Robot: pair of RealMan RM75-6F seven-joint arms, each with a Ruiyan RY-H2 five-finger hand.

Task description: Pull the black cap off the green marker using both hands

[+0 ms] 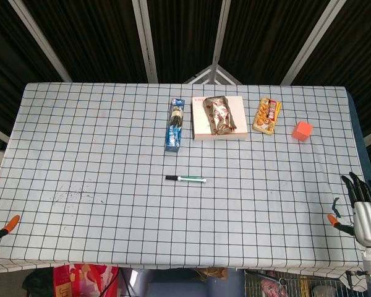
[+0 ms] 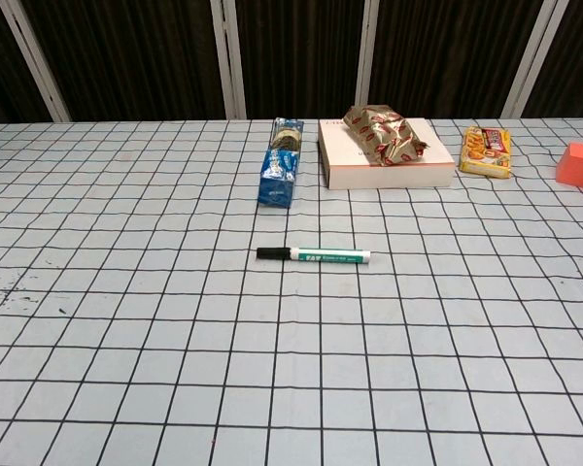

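Note:
The green marker (image 1: 187, 179) lies flat near the middle of the checked tablecloth, with its black cap (image 1: 171, 177) at its left end. The chest view shows the same marker (image 2: 316, 256) and its cap (image 2: 270, 253) still fitted on. My right hand (image 1: 363, 207) shows only in the head view, at the table's lower right edge. It is far from the marker, its fingers are apart and it holds nothing. Only the head view shows my left hand.
Behind the marker stand a blue biscuit pack (image 1: 175, 125), a flat white box (image 1: 198, 124) with a gold wrapper (image 1: 221, 114) on it, a yellow snack pack (image 1: 266, 116) and an orange cube (image 1: 302, 130). My orange fingertips show at the cloth's edges.

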